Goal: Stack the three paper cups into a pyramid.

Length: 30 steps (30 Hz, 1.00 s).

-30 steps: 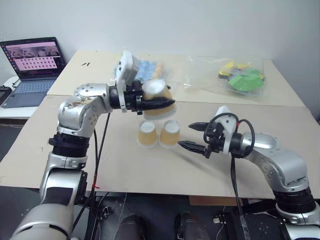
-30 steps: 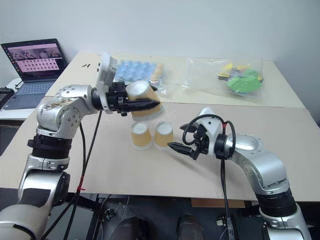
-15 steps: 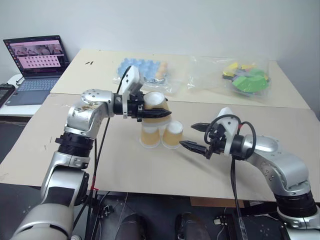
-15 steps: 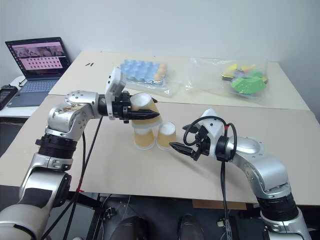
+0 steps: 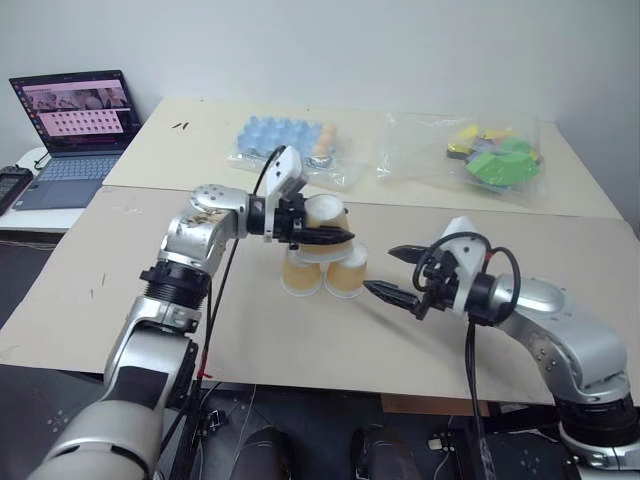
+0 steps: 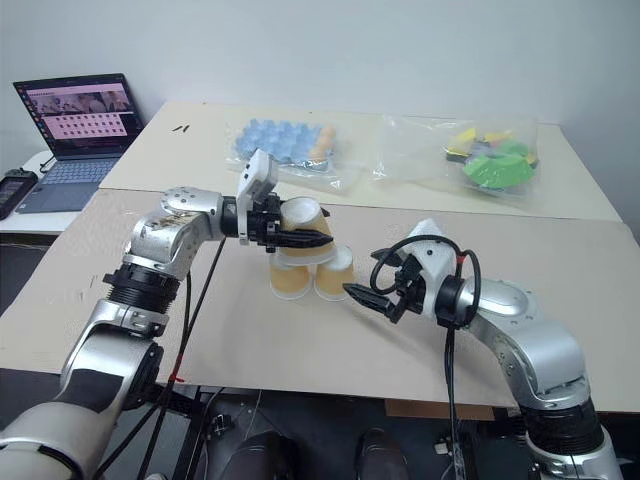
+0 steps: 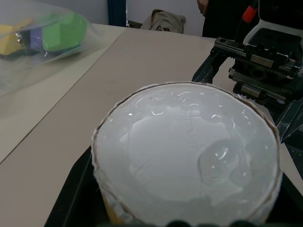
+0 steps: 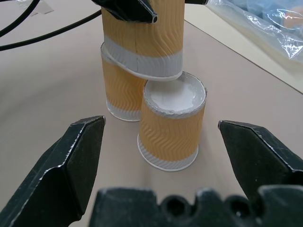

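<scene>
- Three paper cups grouped mid-bench (image 5: 200,330), all standing upside down with the white bases up.
- Two lower cups side by side and touching: one on the robot's left (image 5: 299,278), the other on its right (image 5: 346,277), rims down on the tan surface.
- Third cup (image 5: 322,215) perched on top of the pair, bridging both bases and leaning a little, its rim overlapping the left-hand cup more than the right-hand one (seen in the right wrist view).
- Pyramid shape thus formed, top cup still enclosed by the left claw (image 5: 338,234).
- Left claw reaching in level from the robot's left and set around the upper cup; cannot tell whether clenched on it or already loosened.
- In the left wrist view, pale base of that top cup (image 7: 187,151) close up.
- Right claw (image 5: 380,270) released and spread wide, grasping nothing, hovering just beside the right-hand lower cup, pointing at the stack but apart from it.
- At the far side of the bench, well apart from the cups: blue egg tray in clear plastic (image 5: 275,135) and a clear bag of green and yellow pieces (image 5: 490,155).
- Open laptop (image 5: 70,110) on a separate surface at the far left.
</scene>
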Motion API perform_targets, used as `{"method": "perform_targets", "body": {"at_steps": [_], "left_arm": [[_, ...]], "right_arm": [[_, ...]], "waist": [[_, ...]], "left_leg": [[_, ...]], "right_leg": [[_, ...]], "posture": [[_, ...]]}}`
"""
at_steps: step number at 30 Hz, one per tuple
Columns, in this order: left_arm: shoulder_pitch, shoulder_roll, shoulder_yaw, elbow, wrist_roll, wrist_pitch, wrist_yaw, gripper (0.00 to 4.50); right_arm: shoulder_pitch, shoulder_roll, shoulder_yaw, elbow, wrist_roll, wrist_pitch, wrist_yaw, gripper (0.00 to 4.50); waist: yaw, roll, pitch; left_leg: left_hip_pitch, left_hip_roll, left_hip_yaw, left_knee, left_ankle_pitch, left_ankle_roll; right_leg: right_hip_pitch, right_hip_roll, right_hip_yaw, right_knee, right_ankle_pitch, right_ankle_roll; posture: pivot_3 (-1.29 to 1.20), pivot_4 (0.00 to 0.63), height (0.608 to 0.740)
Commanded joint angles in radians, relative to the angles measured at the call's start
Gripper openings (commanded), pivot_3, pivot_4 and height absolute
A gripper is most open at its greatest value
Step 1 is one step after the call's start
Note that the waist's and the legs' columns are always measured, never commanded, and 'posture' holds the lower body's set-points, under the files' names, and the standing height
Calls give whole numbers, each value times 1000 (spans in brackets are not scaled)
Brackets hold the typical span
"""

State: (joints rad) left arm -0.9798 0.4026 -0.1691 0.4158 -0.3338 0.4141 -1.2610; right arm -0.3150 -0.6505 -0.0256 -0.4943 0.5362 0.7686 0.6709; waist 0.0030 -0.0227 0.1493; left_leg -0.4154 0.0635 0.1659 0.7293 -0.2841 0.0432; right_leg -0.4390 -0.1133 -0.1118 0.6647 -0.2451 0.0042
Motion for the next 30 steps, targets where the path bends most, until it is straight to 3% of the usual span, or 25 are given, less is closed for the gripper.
{"method": "perform_targets", "body": {"at_steps": [1,9,16,22,26,30], "left_arm": [[-47,1,27,-20,-8,-9,-4,4456],[-71,27,101,-107,-61,71,37,4456],[-65,93,233,-309,-206,276,128,4456],[-20,103,424,-364,-258,353,402,4456],[106,138,518,-328,-93,247,682,4456],[371,118,623,-395,25,193,923,4456]], "right_arm": [[-2,2,-33,-38,22,-4,-9,4500],[-14,7,-14,-7,15,-20,9,4500],[-37,15,4,30,4,-36,33,4500],[-63,21,16,63,-6,-51,51,4500],[-73,20,18,76,-9,-56,57,4500],[-77,-1,8,140,-38,-80,66,4500]], "waist": [[0,0,0],[0,0,0],[-4,0,0],[-4,0,0],[-9,0,0],[-19,-1,1]], "left_leg": [[0,0,0,0,0,0],[0,0,0,0,0,0],[0,1,0,0,0,0],[1,2,-1,0,0,0],[2,1,0,0,0,0],[5,1,1,-2,0,0]], "right_leg": [[0,0,0,0,0,0],[0,0,0,0,0,0],[0,0,1,0,0,0],[0,0,1,1,0,0],[1,0,2,1,0,0],[2,-1,4,0,0,0]], "posture": [[0,150,706],[0,150,706],[0,150,706],[0,150,706],[0,150,706],[0,150,706]]}}
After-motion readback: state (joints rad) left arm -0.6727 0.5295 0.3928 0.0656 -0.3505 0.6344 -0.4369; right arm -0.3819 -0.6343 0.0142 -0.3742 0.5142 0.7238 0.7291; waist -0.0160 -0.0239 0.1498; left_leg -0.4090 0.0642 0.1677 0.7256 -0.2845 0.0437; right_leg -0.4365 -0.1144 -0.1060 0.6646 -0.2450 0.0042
